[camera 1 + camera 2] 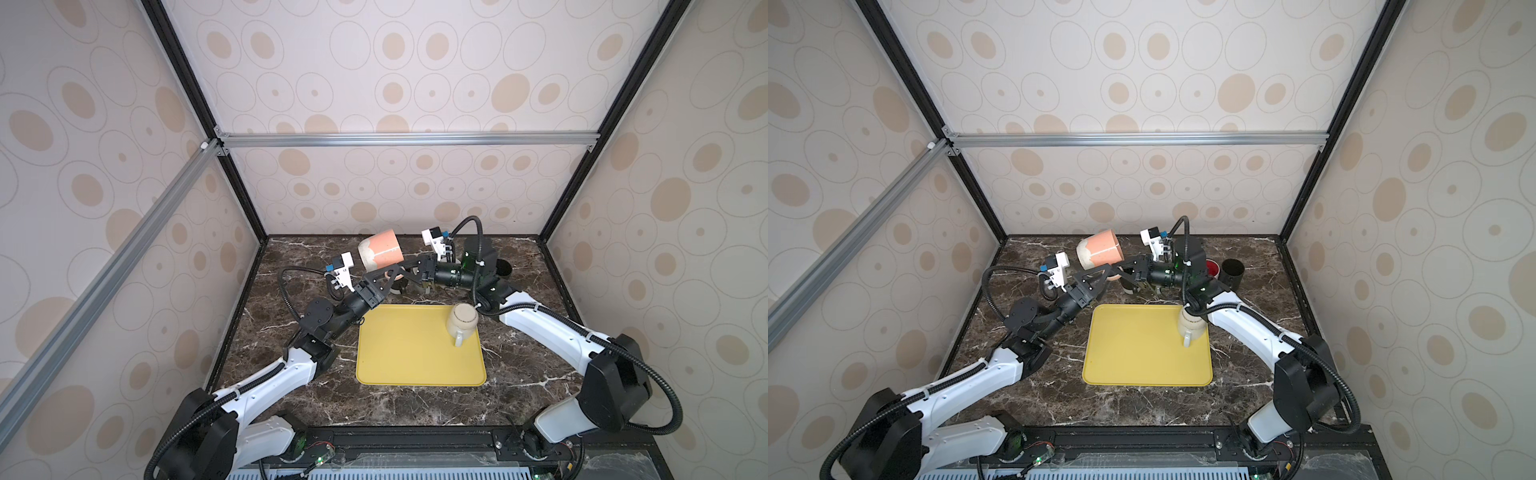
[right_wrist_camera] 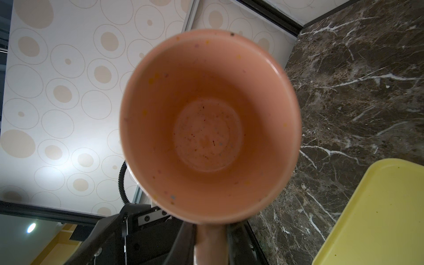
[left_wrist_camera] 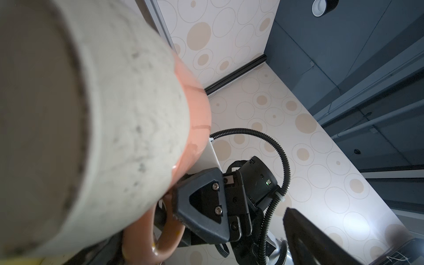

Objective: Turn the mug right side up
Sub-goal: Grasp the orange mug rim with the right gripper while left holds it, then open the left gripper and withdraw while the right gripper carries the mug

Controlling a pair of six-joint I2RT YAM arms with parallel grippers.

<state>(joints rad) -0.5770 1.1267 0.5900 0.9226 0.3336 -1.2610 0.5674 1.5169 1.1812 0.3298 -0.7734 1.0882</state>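
Observation:
The mug is salmon pink with a speckled grey base. It hangs on its side above the back of the table in both top views, base to the left and mouth to the right. My right gripper is shut on its handle, and the right wrist view looks straight into the empty mug. My left gripper is open just under the mug by the handle, not gripping it. The left wrist view shows the grey base, the handle and one of my left fingers.
A yellow tray lies mid-table with a beige mug at its back right corner. A black cup and a red-lined cup stand at the back right behind the right arm. Walls close in the back and sides.

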